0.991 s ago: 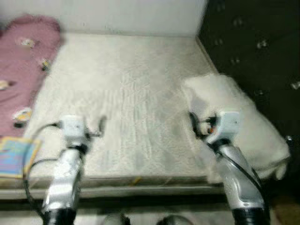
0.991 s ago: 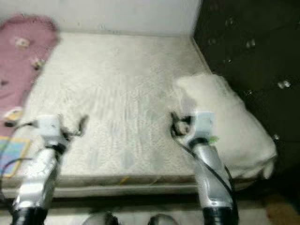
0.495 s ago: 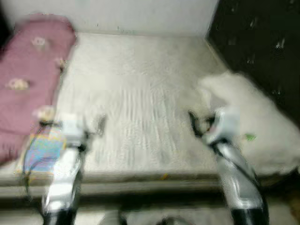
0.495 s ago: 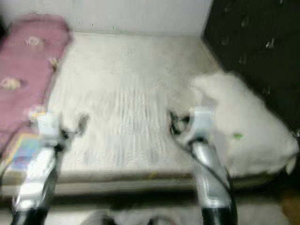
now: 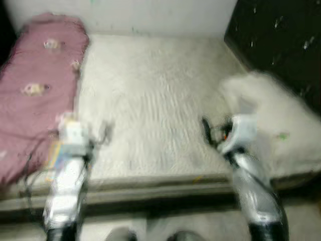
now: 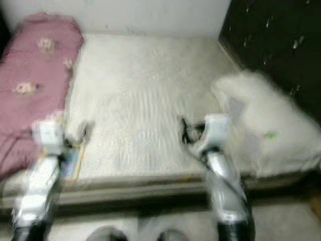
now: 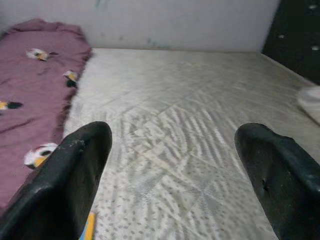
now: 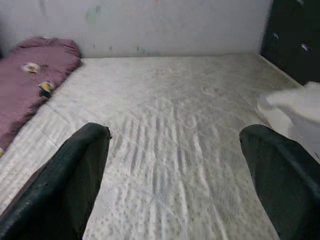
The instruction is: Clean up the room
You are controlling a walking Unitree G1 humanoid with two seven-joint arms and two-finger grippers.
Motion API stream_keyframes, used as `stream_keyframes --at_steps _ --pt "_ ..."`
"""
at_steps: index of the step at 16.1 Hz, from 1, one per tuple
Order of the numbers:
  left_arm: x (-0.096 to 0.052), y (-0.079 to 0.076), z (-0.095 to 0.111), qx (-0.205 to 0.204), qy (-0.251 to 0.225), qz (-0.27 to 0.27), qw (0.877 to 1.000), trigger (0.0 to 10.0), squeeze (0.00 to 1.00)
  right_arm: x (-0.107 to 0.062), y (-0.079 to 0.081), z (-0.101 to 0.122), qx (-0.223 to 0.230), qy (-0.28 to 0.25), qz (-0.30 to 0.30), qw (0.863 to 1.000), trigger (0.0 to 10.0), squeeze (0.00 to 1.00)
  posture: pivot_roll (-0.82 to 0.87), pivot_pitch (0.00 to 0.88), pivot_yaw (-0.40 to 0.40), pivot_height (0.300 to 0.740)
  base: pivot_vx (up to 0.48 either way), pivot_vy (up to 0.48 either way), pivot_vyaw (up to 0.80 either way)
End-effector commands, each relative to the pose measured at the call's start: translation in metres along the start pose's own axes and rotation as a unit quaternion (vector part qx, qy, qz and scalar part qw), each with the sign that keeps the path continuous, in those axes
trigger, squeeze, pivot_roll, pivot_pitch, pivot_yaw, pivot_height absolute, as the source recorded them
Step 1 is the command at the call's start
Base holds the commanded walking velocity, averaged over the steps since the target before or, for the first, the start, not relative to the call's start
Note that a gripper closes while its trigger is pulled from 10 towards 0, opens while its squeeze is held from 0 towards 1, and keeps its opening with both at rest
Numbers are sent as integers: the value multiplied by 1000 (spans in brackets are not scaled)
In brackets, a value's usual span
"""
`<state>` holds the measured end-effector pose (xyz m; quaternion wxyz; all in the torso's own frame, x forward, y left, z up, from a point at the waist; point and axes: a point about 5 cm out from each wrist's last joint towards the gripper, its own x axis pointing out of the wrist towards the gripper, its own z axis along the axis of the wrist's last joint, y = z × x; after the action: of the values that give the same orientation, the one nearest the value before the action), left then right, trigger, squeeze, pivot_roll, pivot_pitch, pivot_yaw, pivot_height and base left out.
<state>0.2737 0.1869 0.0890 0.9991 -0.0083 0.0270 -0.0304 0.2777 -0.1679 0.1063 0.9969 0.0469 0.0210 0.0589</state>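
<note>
The left gripper hung above a pale patterned mattress, its two black fingers spread wide apart. A maroon blanket with small printed figures lay along one edge — beyond it a plain wall and, at the far corner, a dark headboard.

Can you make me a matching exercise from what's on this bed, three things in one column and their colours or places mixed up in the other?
Things:
1. blanket
2. pillow
3. headboard

Descriptions:
A. white, on the bed's right side
B. black, tufted, beyond the right edge of the mattress
C. pink, lying along the bed's left side

Pairs: 1-C, 2-A, 3-B
</note>
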Motion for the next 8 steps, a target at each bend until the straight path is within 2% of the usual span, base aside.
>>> stream_keyframes --at_steps 1,5,7,8 --pt "1 4 5 6 -9 2 1000 10000 0 3 4 6 2 -11 7 1000 10000 0 -24 49 -58 740 0 461 0" --pt "-5 5 -1 8 0 6 1000 10000 0 2 5 2 -17 6 8 1000 10000 0 -27 52 -60 740 0 461 0" --pt "-16 8 -10 12 16 11 1000 10000 0 -5 0 -13 -56 46 -14 997 10000 0 -27 55 -62 740 0 461 0" --pt "-23 9 -15 12 25 12 1000 10000 0 -11 -5 -22 -33 77 -22 996 10000 0 -28 58 -62 740 0 461 0"
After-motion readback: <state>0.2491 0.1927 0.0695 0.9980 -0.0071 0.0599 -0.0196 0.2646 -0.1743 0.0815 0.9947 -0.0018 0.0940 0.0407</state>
